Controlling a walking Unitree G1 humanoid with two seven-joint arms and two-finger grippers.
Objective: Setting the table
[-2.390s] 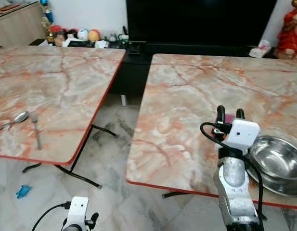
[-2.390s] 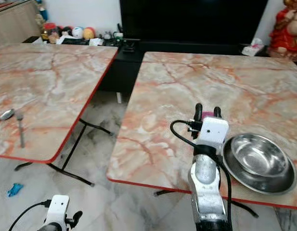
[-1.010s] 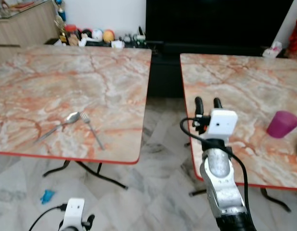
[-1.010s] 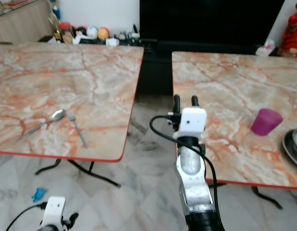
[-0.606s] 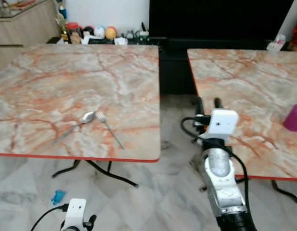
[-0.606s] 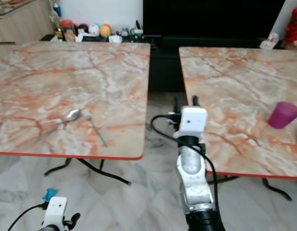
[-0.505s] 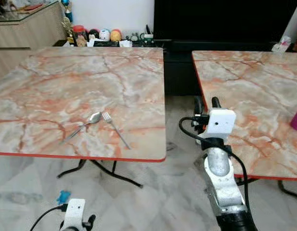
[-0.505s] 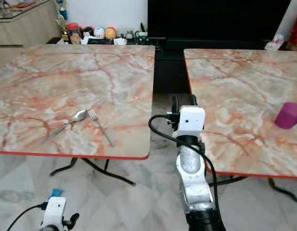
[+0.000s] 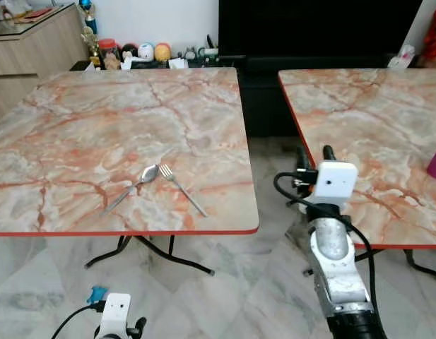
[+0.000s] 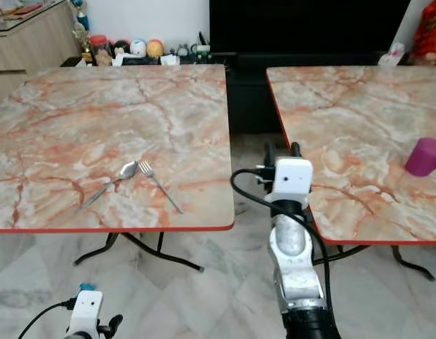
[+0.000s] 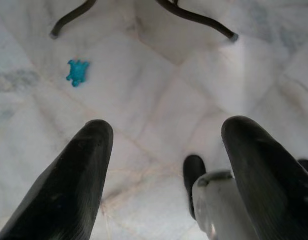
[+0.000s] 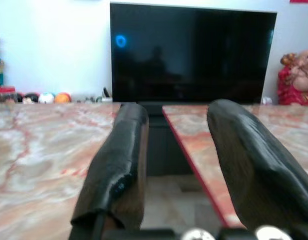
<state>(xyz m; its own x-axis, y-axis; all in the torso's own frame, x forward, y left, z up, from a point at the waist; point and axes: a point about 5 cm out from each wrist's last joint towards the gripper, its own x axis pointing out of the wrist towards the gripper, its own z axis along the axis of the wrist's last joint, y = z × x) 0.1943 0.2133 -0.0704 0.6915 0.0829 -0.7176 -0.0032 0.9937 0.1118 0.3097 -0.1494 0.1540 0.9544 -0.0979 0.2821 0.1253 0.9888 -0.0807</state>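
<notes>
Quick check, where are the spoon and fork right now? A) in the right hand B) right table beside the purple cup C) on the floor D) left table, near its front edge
D: the spoon and fork lie together on the left table, near its front edge.

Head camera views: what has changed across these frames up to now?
The camera has turned left: the steel bowl has left the picture, the purple cup sits at the right edge, and the spoon and fork now lie near the middle. Both stay side by side on the left table. The right end effector stays raised and empty.
</notes>
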